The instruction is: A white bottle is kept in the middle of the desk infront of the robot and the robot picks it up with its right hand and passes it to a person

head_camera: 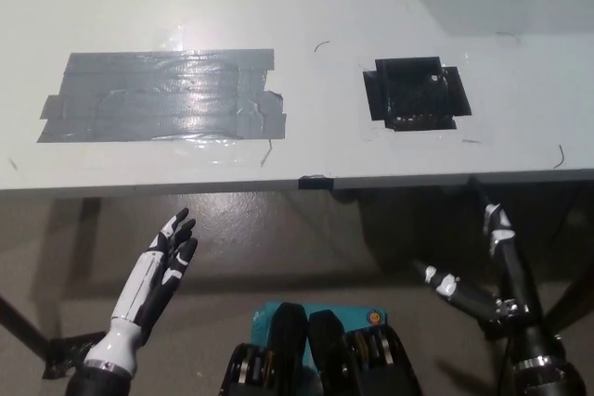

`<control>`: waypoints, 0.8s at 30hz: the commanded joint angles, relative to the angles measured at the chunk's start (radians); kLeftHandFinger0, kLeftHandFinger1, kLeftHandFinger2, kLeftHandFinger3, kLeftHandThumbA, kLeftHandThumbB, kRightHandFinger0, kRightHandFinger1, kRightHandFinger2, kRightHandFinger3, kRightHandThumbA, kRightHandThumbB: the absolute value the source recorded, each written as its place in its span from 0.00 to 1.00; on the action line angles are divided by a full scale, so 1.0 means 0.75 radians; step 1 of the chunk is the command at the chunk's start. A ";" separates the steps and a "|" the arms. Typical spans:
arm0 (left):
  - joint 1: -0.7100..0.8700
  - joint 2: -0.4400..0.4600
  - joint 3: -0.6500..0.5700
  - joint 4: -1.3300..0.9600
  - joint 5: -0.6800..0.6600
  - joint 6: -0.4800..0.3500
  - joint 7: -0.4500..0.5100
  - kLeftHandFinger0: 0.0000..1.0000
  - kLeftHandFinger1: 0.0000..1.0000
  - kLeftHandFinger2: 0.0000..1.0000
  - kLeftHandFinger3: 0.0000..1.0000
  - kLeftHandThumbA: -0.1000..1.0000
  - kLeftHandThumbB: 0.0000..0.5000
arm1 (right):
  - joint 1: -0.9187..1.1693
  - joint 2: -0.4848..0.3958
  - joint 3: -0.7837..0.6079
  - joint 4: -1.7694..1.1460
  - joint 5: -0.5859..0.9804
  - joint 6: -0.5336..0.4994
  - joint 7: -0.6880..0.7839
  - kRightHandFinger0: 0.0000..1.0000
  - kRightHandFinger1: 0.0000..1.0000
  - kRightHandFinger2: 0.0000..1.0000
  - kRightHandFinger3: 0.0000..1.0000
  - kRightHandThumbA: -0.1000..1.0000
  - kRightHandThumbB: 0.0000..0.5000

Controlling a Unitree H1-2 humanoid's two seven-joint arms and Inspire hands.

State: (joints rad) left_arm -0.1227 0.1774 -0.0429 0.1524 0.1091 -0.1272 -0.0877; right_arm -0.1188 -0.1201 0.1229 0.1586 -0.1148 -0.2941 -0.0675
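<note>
Resting hand: hanging below the near edge of the pale grey flat desk (306,6), the white left hand (169,252) has its fingers straight and spread, grasping nothing.
Working hand: the black right hand (483,266) is also below the desk's near edge, toward its right end, fingers splayed apart and released, with nothing in its grip.
Desk surface: a wide patch of shiny grey tape strips (162,95) lies on the desk's left half; a square black taped patch (415,93) lies on its right half, well apart from the grey one.
White bottle: not visible anywhere on the desk or in either hand.
Containers: none show on the desk.
Under the desk: brownish floor (278,248) in shadow.
</note>
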 commanded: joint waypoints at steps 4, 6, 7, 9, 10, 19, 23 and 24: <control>0.026 0.008 0.001 -0.031 -0.007 -0.054 -0.002 1.00 1.00 1.00 1.00 0.91 0.51 | -0.033 -0.002 -0.004 0.104 0.074 -0.073 0.091 1.00 1.00 1.00 1.00 0.88 0.57; 0.041 0.006 -0.001 -0.034 -0.004 -0.055 0.000 1.00 1.00 1.00 1.00 0.91 0.50 | -0.024 -0.003 -0.002 0.121 0.064 -0.082 0.095 1.00 1.00 1.00 1.00 0.87 0.54; 0.046 0.006 -0.002 -0.036 -0.002 -0.057 -0.001 1.00 1.00 1.00 1.00 0.90 0.49 | -0.019 -0.003 -0.002 0.128 0.060 -0.085 0.097 1.00 1.00 1.00 1.00 0.86 0.54; 0.046 0.006 -0.003 -0.035 -0.001 -0.057 -0.001 1.00 1.00 1.00 1.00 0.90 0.49 | -0.016 -0.002 -0.004 0.134 0.062 -0.087 0.102 1.00 1.00 1.00 1.00 0.86 0.54; 0.046 0.006 -0.003 -0.035 -0.001 -0.057 -0.001 1.00 1.00 1.00 1.00 0.90 0.49 | -0.016 -0.002 -0.004 0.134 0.062 -0.087 0.102 1.00 1.00 1.00 1.00 0.86 0.54; 0.039 0.010 0.009 -0.029 -0.002 -0.049 0.007 1.00 1.00 1.00 1.00 0.92 0.48 | -0.029 0.006 -0.007 0.147 0.053 -0.080 0.116 1.00 1.00 1.00 1.00 0.90 0.57; 0.036 0.009 0.011 -0.025 -0.007 -0.049 0.006 1.00 1.00 1.00 1.00 0.93 0.46 | -0.030 0.005 -0.010 0.141 0.063 -0.071 0.126 1.00 1.00 1.00 1.00 0.91 0.59; 0.035 0.010 0.011 -0.026 -0.005 -0.046 0.006 1.00 1.00 1.00 1.00 0.93 0.45 | -0.030 0.006 -0.011 0.137 0.071 -0.066 0.132 1.00 1.00 1.00 1.00 0.91 0.59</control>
State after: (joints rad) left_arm -0.0865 0.1771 -0.0422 0.1495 0.1103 -0.1351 -0.0872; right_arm -0.1215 -0.1142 0.1234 0.2771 -0.0865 -0.3036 0.0034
